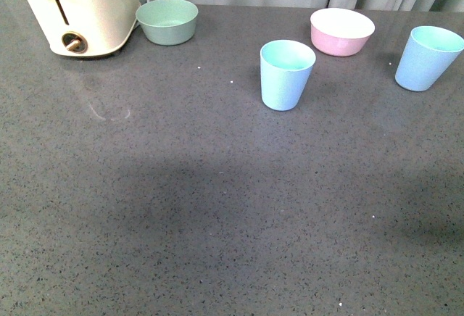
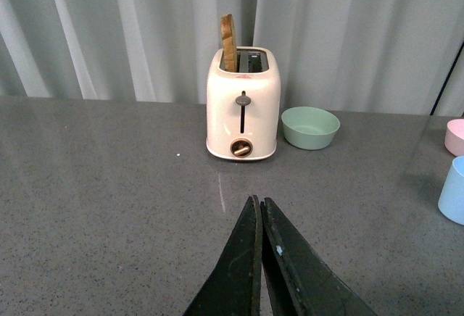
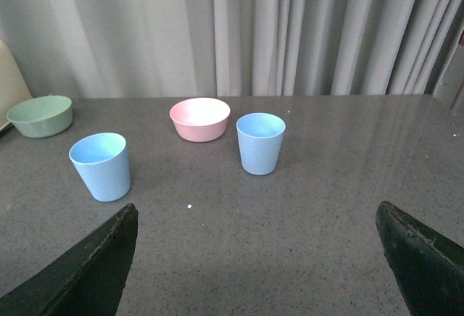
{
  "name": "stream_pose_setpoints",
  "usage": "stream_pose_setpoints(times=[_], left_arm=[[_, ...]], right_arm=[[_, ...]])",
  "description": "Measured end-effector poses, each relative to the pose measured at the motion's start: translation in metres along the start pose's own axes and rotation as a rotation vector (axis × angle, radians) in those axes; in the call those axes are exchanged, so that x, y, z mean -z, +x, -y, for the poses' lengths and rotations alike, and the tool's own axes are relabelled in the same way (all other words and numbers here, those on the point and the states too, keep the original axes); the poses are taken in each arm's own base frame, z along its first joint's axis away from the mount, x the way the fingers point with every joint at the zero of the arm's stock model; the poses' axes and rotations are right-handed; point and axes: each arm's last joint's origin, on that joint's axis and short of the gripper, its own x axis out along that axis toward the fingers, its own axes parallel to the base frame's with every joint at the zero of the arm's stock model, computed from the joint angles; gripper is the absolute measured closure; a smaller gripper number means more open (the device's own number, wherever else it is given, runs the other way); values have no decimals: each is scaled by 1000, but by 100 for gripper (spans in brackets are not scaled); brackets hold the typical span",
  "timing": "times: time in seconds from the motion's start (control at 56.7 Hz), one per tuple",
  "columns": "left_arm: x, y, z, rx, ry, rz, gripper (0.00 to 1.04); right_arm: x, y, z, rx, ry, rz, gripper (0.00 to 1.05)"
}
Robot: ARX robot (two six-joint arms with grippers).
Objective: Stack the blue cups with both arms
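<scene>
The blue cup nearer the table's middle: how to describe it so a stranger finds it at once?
On the grey table, go right from the cream toaster at far left, past the green bowl. The cup stands left of the pink bowl, nearer the robot. It is taller than the bowls, and the other blue cup stands right of the pink bowl.

Upper left of the front view, the cream plastic toaster (image 1: 80, 8) runs off the frame, top unseen. Over on the left wrist view, a pale-blue tapered plastic cup (image 2: 453, 189) and the pink round bowl (image 2: 455, 136) are both sliced by the frame edge. Black left gripper (image 2: 260, 200), black right gripper (image 3: 255, 207): finger ends only, the rest cropped.
</scene>
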Motion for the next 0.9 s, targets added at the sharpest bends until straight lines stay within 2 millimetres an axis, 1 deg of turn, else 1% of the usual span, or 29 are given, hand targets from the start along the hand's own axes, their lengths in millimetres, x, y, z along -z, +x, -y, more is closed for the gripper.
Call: stream_pose_setpoints(times=[0.123, 0.194, 0.282, 0.811, 0.829, 0.899], left_arm=[[4, -2, 0, 0, 0, 2, 103], [9, -9, 0, -1, 0, -29, 103], [14, -13, 0, 0, 0, -1, 103], [14, -14, 0, 0, 0, 9, 103], [14, -14, 0, 0, 0, 9, 100], [14, -14, 0, 0, 0, 9, 82]], right_arm=[[0, 0, 0, 0, 0, 0, 9], [0, 0, 0, 0, 0, 0, 9], [0, 0, 0, 0, 0, 0, 9], [0, 0, 0, 0, 0, 0, 9], [0, 0, 0, 0, 0, 0, 9], [0, 0, 0, 0, 0, 0, 9]])
